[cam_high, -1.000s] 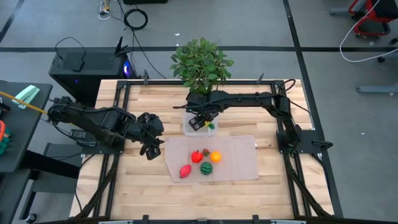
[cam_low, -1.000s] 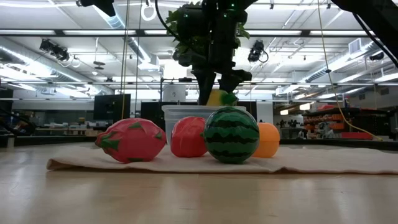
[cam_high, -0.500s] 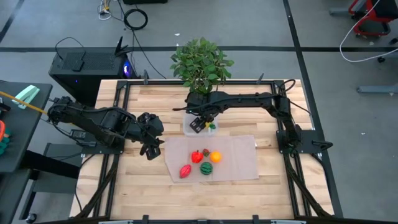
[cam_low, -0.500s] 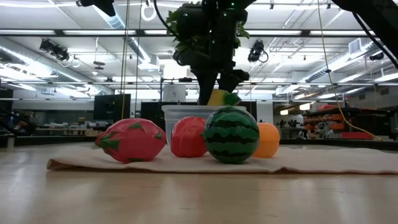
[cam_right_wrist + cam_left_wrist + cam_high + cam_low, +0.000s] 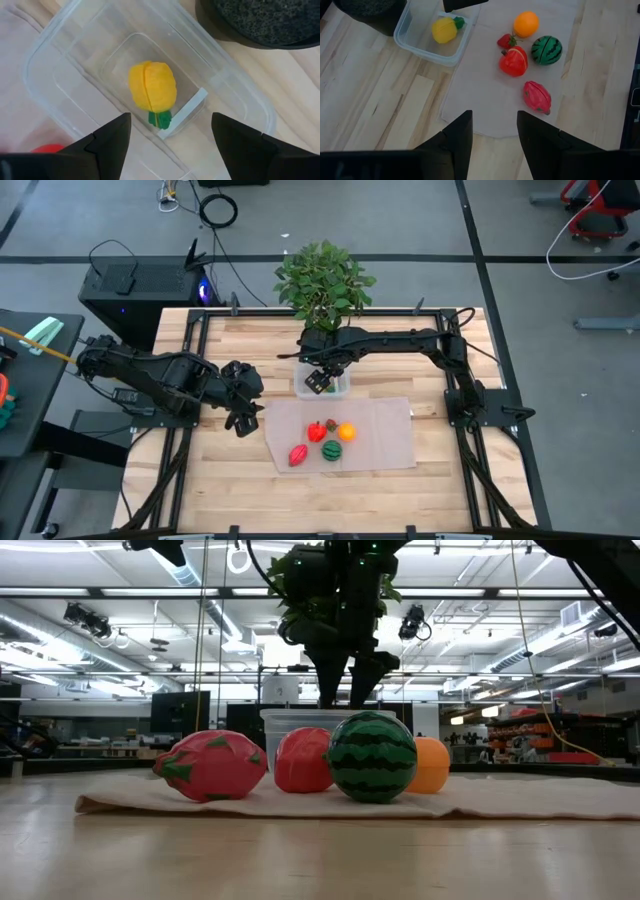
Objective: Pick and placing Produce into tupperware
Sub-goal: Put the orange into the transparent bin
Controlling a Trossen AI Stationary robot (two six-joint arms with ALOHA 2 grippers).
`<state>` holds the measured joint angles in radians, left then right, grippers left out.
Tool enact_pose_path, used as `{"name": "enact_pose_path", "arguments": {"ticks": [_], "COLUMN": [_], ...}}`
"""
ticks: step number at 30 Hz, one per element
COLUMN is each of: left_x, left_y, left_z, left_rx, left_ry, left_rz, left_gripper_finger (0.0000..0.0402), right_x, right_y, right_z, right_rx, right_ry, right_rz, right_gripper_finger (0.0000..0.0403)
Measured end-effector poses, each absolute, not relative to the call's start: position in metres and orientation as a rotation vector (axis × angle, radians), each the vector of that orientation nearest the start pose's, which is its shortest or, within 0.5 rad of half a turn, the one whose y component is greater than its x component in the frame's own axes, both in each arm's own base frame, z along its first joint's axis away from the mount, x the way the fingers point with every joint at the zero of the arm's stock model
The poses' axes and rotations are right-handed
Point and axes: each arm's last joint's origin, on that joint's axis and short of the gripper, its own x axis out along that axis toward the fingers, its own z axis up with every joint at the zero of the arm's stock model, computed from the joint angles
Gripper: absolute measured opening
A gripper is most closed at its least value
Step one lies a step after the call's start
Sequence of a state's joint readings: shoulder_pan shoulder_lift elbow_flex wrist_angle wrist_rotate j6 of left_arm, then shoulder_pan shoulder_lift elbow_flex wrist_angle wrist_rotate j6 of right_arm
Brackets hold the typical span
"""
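Observation:
The clear tupperware [image 5: 322,383] stands at the far edge of the pale mat [image 5: 385,442]. A yellow toy fruit with a green stalk [image 5: 152,92] lies on its floor. My right gripper [image 5: 320,378] hangs open just above it, pointing down, with one finger on each side of the fruit and clear of it. On the mat lie a pink dragon fruit [image 5: 537,96], a watermelon [image 5: 546,49], an orange [image 5: 526,23], a red fruit [image 5: 514,61] and a small strawberry [image 5: 506,41]. My left gripper [image 5: 243,416] waits open, up off the table to the mat's left, with nothing between its fingers.
A leafy potted plant [image 5: 322,280] stands right behind the tupperware, its dark pot [image 5: 270,22] close to the container's far wall. Black frame rails run along the table's edges. Bare wood lies to the mat's left, right and near side.
My right gripper has let go of the yellow fruit, which it held just above the tupperware's rim. The fruit has dropped onto the container's floor and lies there. The gripper has stayed over the container.

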<state>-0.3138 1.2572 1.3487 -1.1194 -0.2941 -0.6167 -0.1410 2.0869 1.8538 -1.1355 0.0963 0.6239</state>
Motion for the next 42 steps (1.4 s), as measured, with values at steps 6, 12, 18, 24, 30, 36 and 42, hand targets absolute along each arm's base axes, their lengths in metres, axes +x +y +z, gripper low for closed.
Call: {"name": "enact_pose_path", "arguments": {"ticks": [6, 12, 18, 24, 30, 36, 42], "left_x": [0.218, 0.218, 0.218, 0.218, 0.218, 0.218, 0.218], "left_y": [-0.062, -0.062, -0.062, -0.062, -0.062, -0.062, -0.062], "left_z": [0.355, 0.355, 0.355, 0.355, 0.355, 0.355, 0.355], "left_rx": [-0.259, -0.259, -0.259, -0.26, -0.261, -0.261, -0.265], "left_ry": [0.939, 0.939, 0.939, 0.939, 0.94, 0.94, 0.94], "left_rz": [0.281, 0.281, 0.281, 0.28, 0.279, 0.279, 0.281], "left_gripper_finger": [0.0162, 0.0162, 0.0162, 0.0162, 0.0162, 0.0162, 0.0162], "right_x": [0.418, 0.42, 0.422, 0.419, 0.413, 0.405, 0.383], "right_y": [-0.059, -0.045, -0.036, -0.028, -0.013, 0.013, 0.05], "right_z": [0.24, 0.249, 0.263, 0.285, 0.312, 0.341, 0.376], "right_rx": [0.55, 0.516, 0.475, 0.406, 0.349, 0.328, 0.265], "right_ry": [1.267, 1.261, 1.253, 1.273, 1.289, 1.298, 1.244], "right_rz": [-0.611, -0.569, -0.534, -0.486, -0.422, -0.262, -0.083], "right_gripper_finger": [0.0273, 0.0272, 0.0268, 0.0264, 0.0263, 0.0262, 0.0256]}}
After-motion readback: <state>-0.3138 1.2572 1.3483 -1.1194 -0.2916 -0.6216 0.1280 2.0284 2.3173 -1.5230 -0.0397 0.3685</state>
